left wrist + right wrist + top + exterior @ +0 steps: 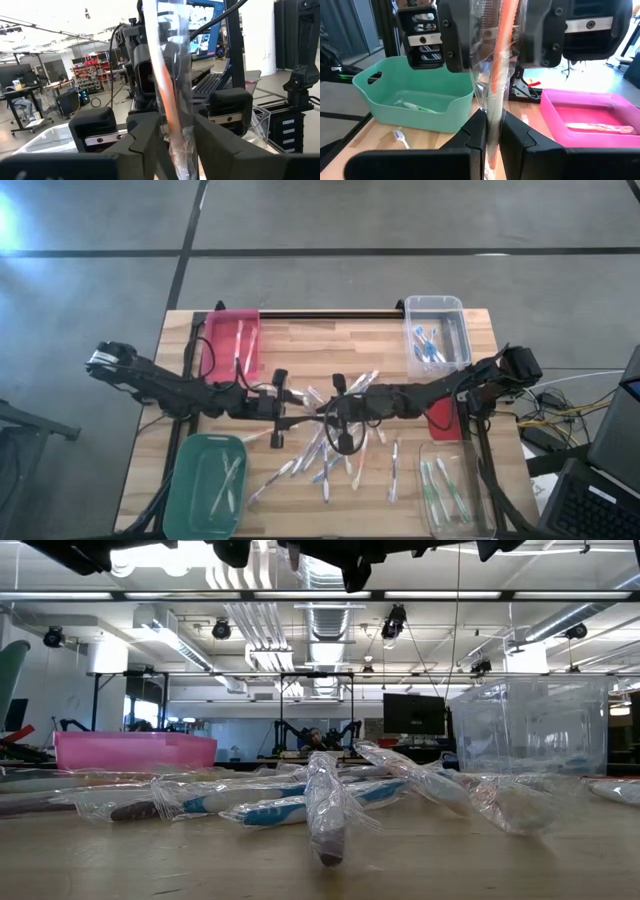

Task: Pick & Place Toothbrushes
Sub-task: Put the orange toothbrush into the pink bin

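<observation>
A toothbrush (172,90) with a pink-orange handle, sealed in a clear wrapper, stands upright above the table's middle between my two grippers. My right gripper (492,135), coming from the table's right, is shut on it. My left gripper (177,145) faces it from the left, its fingers against the wrapper; in the high view the left gripper (300,406) and the right gripper (330,408) nearly meet. Under them several wrapped toothbrushes (330,450) lie loose on the wooden table (300,340). My left gripper has the wrapped toothbrush between its two fingers (145,140), which meet the wrapper's two sides (186,135). The fingers come level from the table's left and lie across the upright brush, which is clear of the table. My right gripper pinches the same toothbrush through its wrapper (492,112) between its two fingers (477,135). They come level from the table's right, across the brush. The brush stands upright, lifted clear of the table, and runs up past the left gripper's fingers (455,35).
A pink bin (232,340) stands far left and a clear bin (437,330) with blue brushes far right. A green bin (207,485) sits near left and another clear bin (455,490) near right. Loose wrapped brushes (300,800) cover the table's middle.
</observation>
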You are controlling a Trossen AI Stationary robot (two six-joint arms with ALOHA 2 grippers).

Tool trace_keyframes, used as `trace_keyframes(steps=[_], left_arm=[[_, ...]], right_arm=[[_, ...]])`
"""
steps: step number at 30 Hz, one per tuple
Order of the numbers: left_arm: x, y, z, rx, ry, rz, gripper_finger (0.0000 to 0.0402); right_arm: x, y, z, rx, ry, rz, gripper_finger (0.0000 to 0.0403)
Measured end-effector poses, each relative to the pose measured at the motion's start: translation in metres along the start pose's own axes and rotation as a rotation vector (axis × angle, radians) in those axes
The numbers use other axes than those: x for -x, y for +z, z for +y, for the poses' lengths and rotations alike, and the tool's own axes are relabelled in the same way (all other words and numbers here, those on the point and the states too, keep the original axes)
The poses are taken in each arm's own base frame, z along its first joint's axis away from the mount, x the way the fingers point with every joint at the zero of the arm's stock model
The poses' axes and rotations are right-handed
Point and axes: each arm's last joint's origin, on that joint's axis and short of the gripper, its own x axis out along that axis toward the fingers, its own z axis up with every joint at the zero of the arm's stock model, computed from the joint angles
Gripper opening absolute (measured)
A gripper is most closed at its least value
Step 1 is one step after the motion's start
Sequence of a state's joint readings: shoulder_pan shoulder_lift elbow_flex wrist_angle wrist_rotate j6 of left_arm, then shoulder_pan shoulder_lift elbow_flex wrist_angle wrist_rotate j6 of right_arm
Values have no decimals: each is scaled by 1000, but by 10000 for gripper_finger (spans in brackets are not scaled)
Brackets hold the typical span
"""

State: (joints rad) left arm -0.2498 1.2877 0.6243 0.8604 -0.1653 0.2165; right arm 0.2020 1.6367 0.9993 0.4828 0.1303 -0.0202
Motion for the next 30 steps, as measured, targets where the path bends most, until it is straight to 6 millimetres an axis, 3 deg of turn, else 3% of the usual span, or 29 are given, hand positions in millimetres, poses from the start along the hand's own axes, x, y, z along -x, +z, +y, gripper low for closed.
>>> trace_keyframes(steps=[12,30], left_arm=[[0,0,0,7,-11,-2,33],[0,-1,0,9,-13,3,32]], right_arm=[[0,-1,0,14,0,7,29],[0,-3,0,16,-3,26,36]])
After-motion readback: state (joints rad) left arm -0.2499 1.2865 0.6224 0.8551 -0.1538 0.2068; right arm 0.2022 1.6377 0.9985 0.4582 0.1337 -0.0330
